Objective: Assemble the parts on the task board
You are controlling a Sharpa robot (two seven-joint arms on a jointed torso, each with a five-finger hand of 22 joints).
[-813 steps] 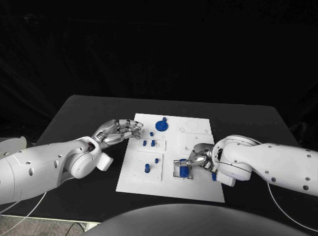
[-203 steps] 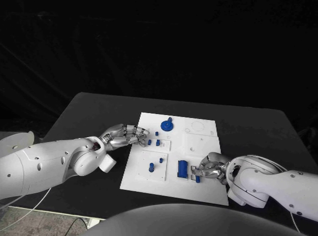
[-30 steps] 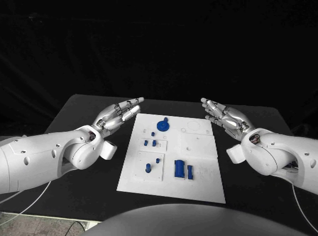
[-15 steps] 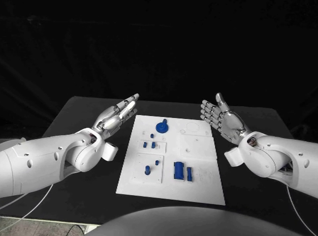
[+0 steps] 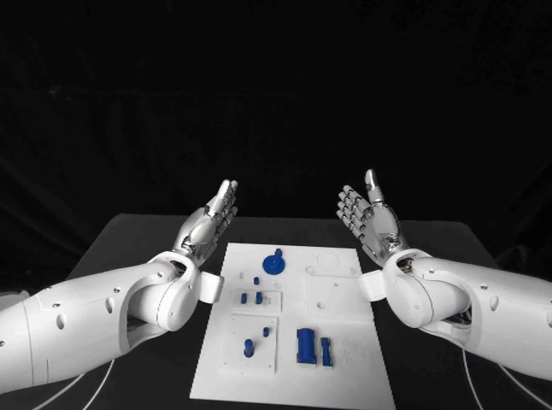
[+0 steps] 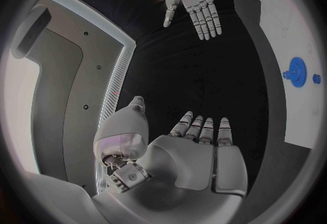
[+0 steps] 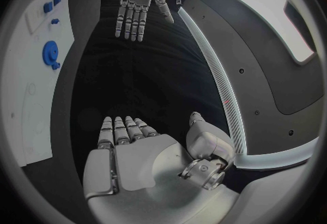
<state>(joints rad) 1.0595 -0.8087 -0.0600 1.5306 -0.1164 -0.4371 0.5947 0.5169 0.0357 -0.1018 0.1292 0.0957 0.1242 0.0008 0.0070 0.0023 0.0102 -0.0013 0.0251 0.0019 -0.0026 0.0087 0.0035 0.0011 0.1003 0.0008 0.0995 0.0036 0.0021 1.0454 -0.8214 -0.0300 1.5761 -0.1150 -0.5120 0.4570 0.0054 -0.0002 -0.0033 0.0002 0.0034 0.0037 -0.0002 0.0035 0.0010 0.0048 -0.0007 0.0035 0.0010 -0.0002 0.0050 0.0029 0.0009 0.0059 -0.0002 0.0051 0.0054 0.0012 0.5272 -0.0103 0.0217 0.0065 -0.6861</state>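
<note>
Both hands raised and empty above the far end of the white board

From the head view the left hand point(image 5: 211, 219) and right hand point(image 5: 370, 213) stand upright with fingers straight and slightly spread, holding nothing, one to each side of the board point(image 5: 350, 342), which lies flat on the black table point(image 5: 128, 243) between the two arms; the round blue gear point(image 5: 275, 263) sits near the board's far end, two small blue pegs point(image 5: 251, 298) lie near its middle, and a tall blue block point(image 5: 306, 345) with a thin blue piece point(image 5: 326, 350) just beside it lies at its near end. The left wrist view shows, as the head view does too, the right hand's open palm, facing the left hand across the gap, with the gear at the board's edge
</note>
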